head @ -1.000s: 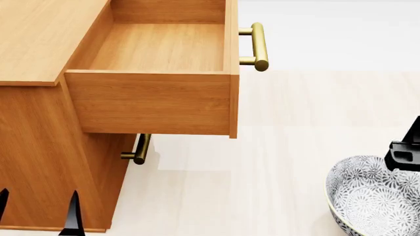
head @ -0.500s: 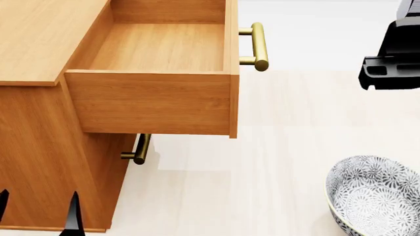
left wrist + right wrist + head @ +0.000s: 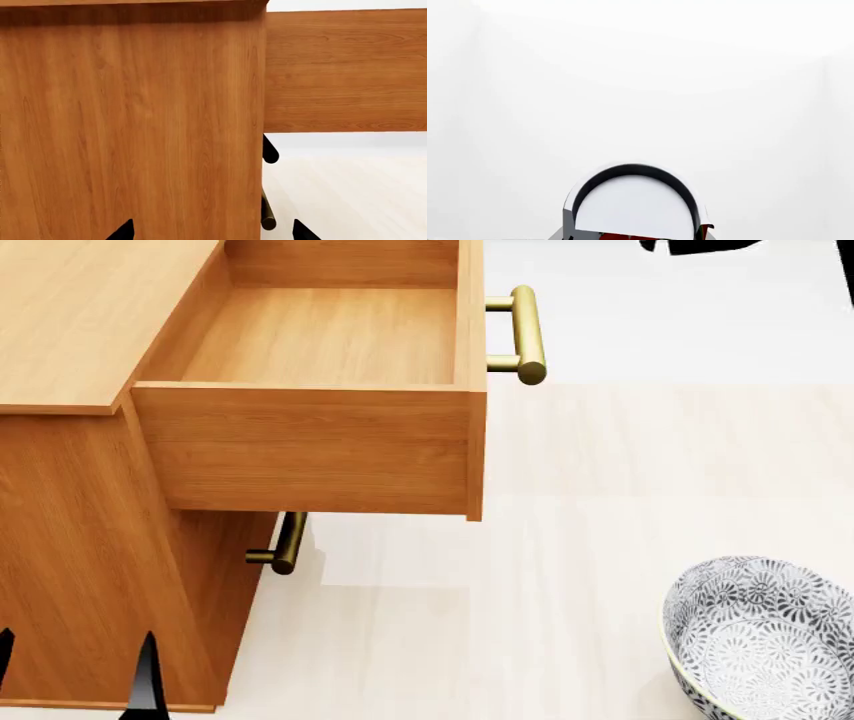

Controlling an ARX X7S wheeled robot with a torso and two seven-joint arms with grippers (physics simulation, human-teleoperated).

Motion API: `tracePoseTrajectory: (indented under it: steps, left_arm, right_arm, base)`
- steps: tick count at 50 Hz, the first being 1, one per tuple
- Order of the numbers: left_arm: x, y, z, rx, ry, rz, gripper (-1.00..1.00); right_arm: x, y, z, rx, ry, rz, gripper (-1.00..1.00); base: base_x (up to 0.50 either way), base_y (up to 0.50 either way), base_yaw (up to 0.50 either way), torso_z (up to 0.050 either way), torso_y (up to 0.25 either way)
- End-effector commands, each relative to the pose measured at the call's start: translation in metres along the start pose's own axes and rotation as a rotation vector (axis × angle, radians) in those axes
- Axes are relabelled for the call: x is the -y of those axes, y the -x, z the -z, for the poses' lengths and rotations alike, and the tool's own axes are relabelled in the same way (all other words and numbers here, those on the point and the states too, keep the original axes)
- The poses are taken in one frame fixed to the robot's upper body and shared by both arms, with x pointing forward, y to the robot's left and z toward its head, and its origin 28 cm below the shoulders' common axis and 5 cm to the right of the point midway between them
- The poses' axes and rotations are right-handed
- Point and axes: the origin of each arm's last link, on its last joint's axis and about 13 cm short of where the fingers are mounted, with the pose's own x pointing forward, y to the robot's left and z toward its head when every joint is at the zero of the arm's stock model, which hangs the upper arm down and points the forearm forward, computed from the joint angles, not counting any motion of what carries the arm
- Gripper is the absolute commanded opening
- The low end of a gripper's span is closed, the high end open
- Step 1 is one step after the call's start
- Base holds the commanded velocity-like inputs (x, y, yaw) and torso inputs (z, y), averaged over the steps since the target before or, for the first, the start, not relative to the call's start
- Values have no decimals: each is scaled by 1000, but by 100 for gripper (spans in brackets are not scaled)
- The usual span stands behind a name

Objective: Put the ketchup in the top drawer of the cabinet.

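Observation:
The cabinet (image 3: 80,320) stands at the left of the head view. Its top drawer (image 3: 320,335) is pulled out and empty, with the brass handle (image 3: 527,335) on its front. My right gripper (image 3: 635,234) is shut on the ketchup (image 3: 634,205). The right wrist view shows the can's pale top and a strip of red label against white background. In the head view only a black part of my right arm (image 3: 694,245) shows at the top edge, right of the drawer, and the ketchup is out of view there. My left gripper (image 3: 74,672) is open and empty beside the cabinet's side (image 3: 133,120).
A grey patterned bowl (image 3: 761,640) stands on the pale floor at the lower right. The lower drawer is shut, and its brass handle (image 3: 283,543) shows under the open drawer. The open drawer's side (image 3: 347,70) juts out past the cabinet.
My right arm has risen from beside the bowl up and to the left, almost out of the head view's top edge. The left gripper and the drawer have not moved.

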Motion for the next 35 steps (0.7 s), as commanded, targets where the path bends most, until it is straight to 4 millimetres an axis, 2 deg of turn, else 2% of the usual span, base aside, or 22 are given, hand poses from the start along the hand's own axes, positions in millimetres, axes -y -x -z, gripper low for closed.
tracePoseTrajectory:
  steps: [1,13,35]
  left_arm:
    - [-1,1,-1,2,2,-4,100]
    - [1,0,-1,3,3,3,100]
    - [1,0,0,-1,3,3,100]
  right_arm:
    - [-10,-27,-2,-5,14,-45,-100]
    - [-21,-55,2,-51,21,-91,-100]
    - [-34,-89,1,-102,15,-159,-100]
  base:
    - [0,0,0,0,0]
    - [0,0,0,0,0]
    - [0,0,0,0,0]
